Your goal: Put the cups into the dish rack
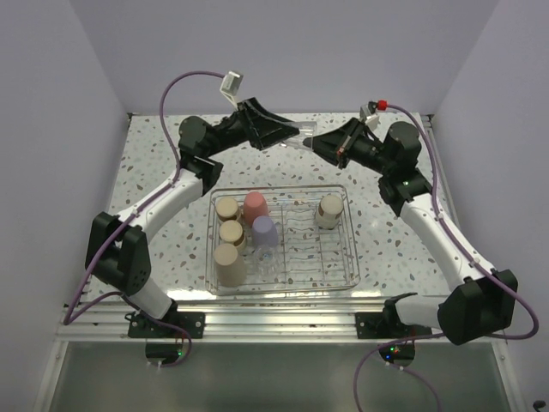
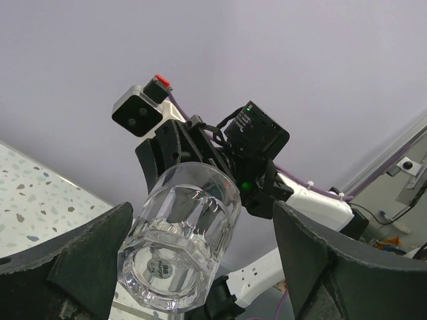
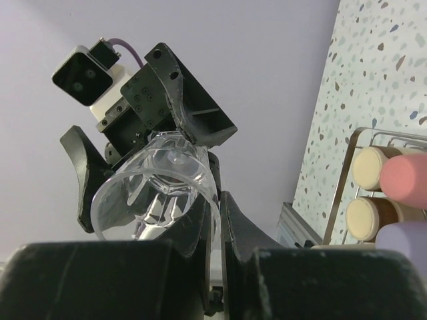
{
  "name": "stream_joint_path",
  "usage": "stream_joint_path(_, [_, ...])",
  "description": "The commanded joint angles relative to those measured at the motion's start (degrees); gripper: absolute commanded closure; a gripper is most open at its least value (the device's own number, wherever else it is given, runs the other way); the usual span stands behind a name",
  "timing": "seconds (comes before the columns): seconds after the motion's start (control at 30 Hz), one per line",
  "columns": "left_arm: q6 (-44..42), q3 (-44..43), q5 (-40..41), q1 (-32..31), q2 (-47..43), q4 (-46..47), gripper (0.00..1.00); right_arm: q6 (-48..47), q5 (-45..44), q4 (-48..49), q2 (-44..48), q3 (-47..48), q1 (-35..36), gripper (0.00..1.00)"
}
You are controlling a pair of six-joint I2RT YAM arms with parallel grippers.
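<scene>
Clear cup (image 2: 179, 230) pinched by right hand (image 3: 215, 223), inside spread left hand (image 2: 200, 263).

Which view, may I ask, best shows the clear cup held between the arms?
Left wrist: the clear cup fills the centre, base and facets sharp. The right wrist view shows its mouth partly behind the right claw; the top view, only a faint glint.

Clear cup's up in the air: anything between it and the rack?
Only the left tool: it stands open around the clear cup, which the right tool pinches by the rim. Otherwise nothing visible lies between cup and rack. Cups fill the rack's left side and one stands far right; the middle looks free.
</scene>
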State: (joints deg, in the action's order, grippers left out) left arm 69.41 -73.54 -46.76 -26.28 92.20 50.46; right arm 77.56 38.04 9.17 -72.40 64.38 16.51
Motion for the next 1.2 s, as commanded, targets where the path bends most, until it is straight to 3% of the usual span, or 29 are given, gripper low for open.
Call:
stream_joint_path(0.0, [-1.9, -1.87, -1.31, -0.44, -0.53, -0.97, 0.12, 0.48, -0.51, 4.97, -1.07, 1.8, 0.01, 1.0])
stream_joint_path(0.23, [-6.21, -2.31, -1.05, -0.52, -0.89, -7.47, 0.12, 2.69, 0.72, 9.55, -2.39, 1.63, 0.01, 1.0])
stream_joint_path(0.67, [-8.5, -4.68, 0.09, -0.35, -1.24, -11.43, 0.18, -0.48, 0.54, 5.86, -1.69, -0.75, 0.01, 1.0])
stream_joint_path(0.9, [-9.29, -4.6, 0.36, -0.17, -1.5, -12.75, 0.3, 1.54, -0.78, 7.53, -3.53, 1.45, -0.08, 1.0])
stream_joint_path(1.17, [-9.99, -4.07, 0.88, 0.62, -2.99, -14.16, 0.33, 0.05, -1.13, 5.15, -2.66, 0.31, -0.52, 1.0])
